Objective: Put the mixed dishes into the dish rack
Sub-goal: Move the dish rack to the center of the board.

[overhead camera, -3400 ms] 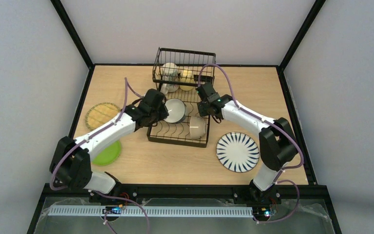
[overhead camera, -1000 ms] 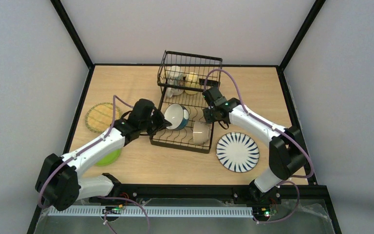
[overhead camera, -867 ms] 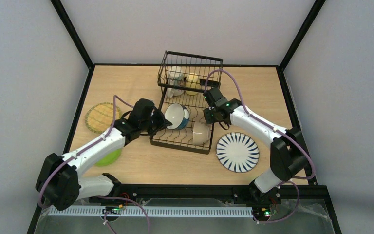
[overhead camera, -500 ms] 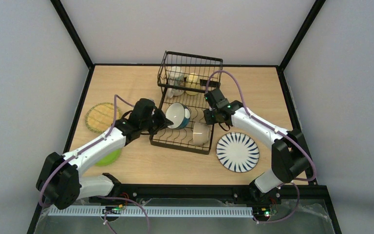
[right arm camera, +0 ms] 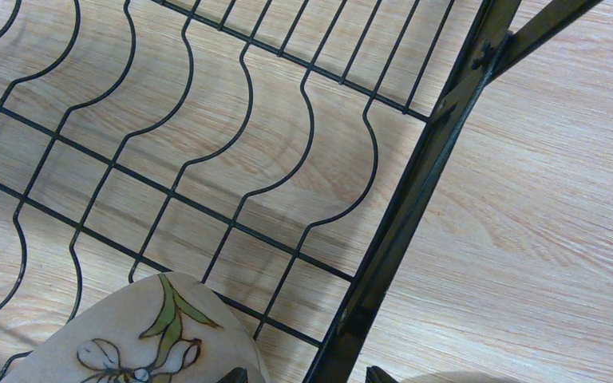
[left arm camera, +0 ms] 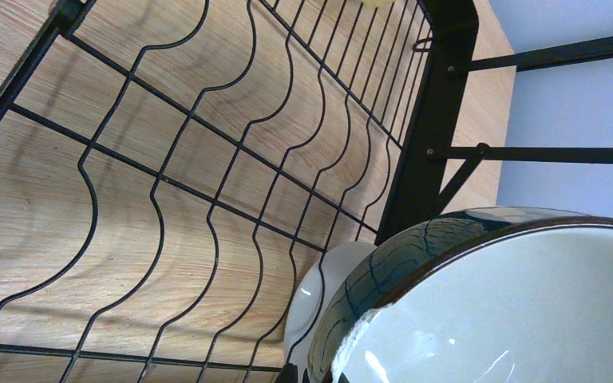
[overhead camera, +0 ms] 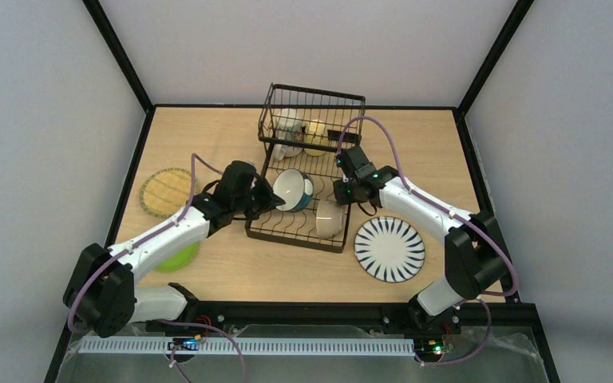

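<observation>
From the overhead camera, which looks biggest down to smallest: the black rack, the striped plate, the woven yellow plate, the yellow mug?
1. black rack
2. striped plate
3. woven yellow plate, which looks slightly smaller but lies farther away, so unsure
4. yellow mug

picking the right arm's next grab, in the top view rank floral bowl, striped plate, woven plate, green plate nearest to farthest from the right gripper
1. floral bowl, beside the right gripper, in the dish rack.
2. striped plate, on the table to the right.
3-4. woven plate and green plate, far left; too close to call.
</observation>
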`<state>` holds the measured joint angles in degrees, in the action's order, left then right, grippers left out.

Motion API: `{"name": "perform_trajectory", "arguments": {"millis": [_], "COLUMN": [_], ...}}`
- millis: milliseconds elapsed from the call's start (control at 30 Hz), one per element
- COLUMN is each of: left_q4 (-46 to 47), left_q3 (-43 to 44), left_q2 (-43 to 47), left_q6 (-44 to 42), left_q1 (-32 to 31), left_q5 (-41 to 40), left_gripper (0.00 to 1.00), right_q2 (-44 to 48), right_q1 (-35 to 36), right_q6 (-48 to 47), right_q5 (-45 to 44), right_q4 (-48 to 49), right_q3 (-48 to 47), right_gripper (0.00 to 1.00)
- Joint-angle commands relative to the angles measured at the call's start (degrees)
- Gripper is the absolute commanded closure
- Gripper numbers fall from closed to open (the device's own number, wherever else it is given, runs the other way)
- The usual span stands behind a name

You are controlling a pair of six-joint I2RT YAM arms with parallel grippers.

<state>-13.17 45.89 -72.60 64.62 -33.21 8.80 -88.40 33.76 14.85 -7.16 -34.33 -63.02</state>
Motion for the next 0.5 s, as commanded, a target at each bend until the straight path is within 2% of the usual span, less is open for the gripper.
{"name": "perform_trajectory", "arguments": {"millis": [0,467], "left_q4": [4.7,4.3], "left_q3": [1.7,2.6], "left_q2": [-1.2,-2.3], "left_q6": [-0.5,-2.0], "left_q1": [-0.3,-0.3], "left_q5": [1.6,3.5], "left_gripper": [0.99,0.98], "right_q2": [1.2,9.9], "right_q1": [0.1,0.1], "right_q6": [0.8,5.0], "right_q5": [1.6,0.6], "right_q4": [-0.9,-2.5], "right_q3": [0.9,6.2], "right_gripper": [0.16,0.15]}}
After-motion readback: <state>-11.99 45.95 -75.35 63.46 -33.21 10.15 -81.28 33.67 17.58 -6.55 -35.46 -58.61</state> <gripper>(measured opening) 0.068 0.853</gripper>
